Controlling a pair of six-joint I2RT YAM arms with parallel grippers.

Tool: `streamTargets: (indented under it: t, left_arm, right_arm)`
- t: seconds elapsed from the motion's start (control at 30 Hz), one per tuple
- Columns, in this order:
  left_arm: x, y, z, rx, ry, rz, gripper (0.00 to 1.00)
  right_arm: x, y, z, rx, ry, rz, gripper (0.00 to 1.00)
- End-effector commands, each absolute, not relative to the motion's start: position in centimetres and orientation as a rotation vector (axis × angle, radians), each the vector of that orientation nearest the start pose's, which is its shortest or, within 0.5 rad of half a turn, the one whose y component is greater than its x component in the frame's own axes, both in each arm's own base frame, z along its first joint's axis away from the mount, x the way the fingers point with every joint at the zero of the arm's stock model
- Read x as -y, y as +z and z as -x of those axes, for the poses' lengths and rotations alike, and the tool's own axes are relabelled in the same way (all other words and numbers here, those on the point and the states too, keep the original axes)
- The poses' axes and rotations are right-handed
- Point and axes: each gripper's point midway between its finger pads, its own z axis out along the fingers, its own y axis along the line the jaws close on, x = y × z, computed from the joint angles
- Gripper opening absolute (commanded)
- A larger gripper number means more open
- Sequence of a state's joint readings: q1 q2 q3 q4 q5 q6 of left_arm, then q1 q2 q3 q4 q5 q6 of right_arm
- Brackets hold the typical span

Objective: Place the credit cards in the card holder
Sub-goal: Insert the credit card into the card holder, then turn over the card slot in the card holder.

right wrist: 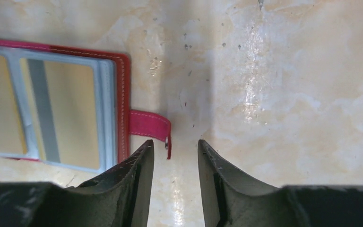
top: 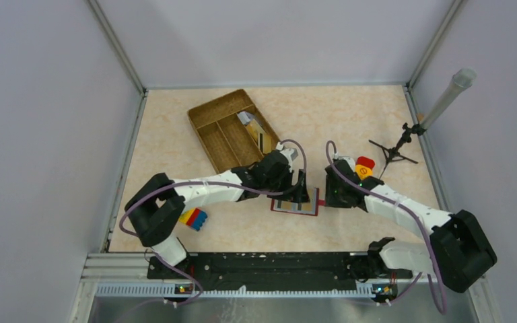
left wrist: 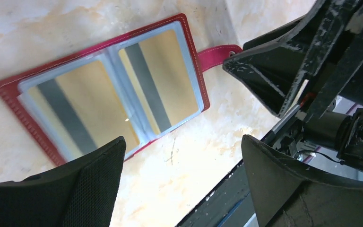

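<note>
We see the holder (right wrist: 124, 94) lying open and flat on the bench (top: 350, 114), near the middle and close to the arms. Two tan cards (left wrist: 163, 75) with a grey stripe sit in its clear pockets, one on each side. A short red strap (right wrist: 149, 125) sticks out from its right edge and lies on the bench. The left gripper (left wrist: 182, 146) hangs just over the holder with its fingers wide apart and nothing in them. The right gripper (right wrist: 176, 144) is just to the right of the holder, low over the bench. Its fingers have only a small gap between them and hold nothing. The end of the strap lies just beside one of its fingertips. The two grippers are very close, so the right one fills much of the left wrist view. Behind the holder, farther from the arms, a tan tray (top: 217, 142) sits at a slant. In one of its parts we see what look like more cards (top: 256, 128), grey and tan. A yellow, red and blue block (top: 194, 219) lies on the left by the left arm, well apart from the holder. A small red and yellow thing (top: 364, 166) sits just behind the right arm; we cannot tell what it is. A black stand (top: 394, 149) with a long grey tube (top: 447, 97) is at the far right.
</note>
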State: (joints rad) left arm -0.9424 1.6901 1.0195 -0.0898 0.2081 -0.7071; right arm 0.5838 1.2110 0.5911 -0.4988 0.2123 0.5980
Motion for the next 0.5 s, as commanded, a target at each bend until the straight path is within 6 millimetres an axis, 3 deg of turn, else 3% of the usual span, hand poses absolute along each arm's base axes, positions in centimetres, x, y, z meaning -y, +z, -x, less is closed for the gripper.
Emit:
streamTargets:
  t: [0.0,0.23,0.3,0.47]
  left_arm:
    - [35.9,10.1,-21.1,-2.479,-0.88,-0.334,0.92]
    - [31.5,6.9,-22.1,-2.574,-0.71,-0.168,0.88]
    - [30.9,6.2,-22.2,-2.588,-0.695,-0.131,0.86]
    - [30.3,5.1,-22.1,-2.608,-0.67,-0.112,0.81]
  right_arm:
    - [-13.9,7.1,-22.5,-2.51,0.274,-0.067,0.4]
    - [-17.4,9.8,-22.3,-2.395,0.577,-0.035,0.39]
    - [-18.5,9.6,-21.9,-2.401,0.66,-0.011,0.34]
    - [-19.2,7.3,-21.8,-2.476,0.677,-0.083,0.25]
